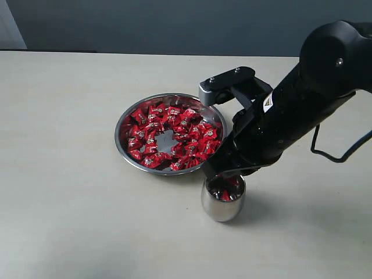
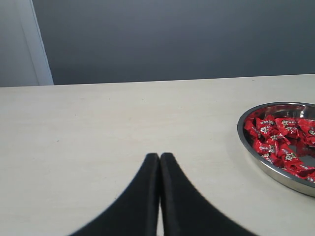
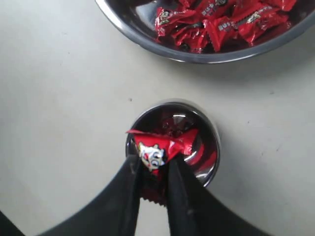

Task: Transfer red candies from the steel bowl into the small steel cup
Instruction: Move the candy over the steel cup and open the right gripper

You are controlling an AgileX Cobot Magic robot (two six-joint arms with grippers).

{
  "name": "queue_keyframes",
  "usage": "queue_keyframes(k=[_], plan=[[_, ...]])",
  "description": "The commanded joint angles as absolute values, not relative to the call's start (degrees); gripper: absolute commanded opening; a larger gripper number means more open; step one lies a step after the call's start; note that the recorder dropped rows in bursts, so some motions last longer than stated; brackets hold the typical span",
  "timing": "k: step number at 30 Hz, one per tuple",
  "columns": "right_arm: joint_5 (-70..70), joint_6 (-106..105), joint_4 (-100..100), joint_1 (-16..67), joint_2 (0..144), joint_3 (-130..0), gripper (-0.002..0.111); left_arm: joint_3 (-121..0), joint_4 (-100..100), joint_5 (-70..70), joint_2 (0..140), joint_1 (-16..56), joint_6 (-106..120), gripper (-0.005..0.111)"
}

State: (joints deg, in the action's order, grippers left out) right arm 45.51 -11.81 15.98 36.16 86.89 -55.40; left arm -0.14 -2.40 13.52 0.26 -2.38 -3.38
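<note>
Pinching one red candy (image 3: 167, 142) in the right end effector (image 3: 155, 164), right over the mouth of the small steel cup (image 1: 221, 208), itself standing just beside the steel bowl (image 1: 121, 139) on the side away from the tabletop's (image 1: 58, 174) wall-side edge. Leaving many red candies (image 1: 192, 131) spread in that bowl. Holding the left end effector (image 2: 159, 160) closed, fingertips (image 2: 146, 179) touching.

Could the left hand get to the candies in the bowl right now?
Probably yes. Only bare table lies between the left hand and the bowl, and the candies sit uncovered. The hand is shut, so it would need to open first.
</note>
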Motion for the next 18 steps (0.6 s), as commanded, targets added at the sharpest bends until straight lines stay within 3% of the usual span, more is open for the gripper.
queue_keyframes(k=[1, 18], plan=[[45.0, -12.0, 15.5, 36.0, 86.6, -55.1, -0.001, 0.0, -2.4, 13.3, 0.0, -2.0, -3.5, 0.000], [45.1, -12.5, 15.5, 36.0, 86.6, -55.1, -0.001, 0.0, -2.4, 13.3, 0.0, -2.0, -3.5, 0.000]])
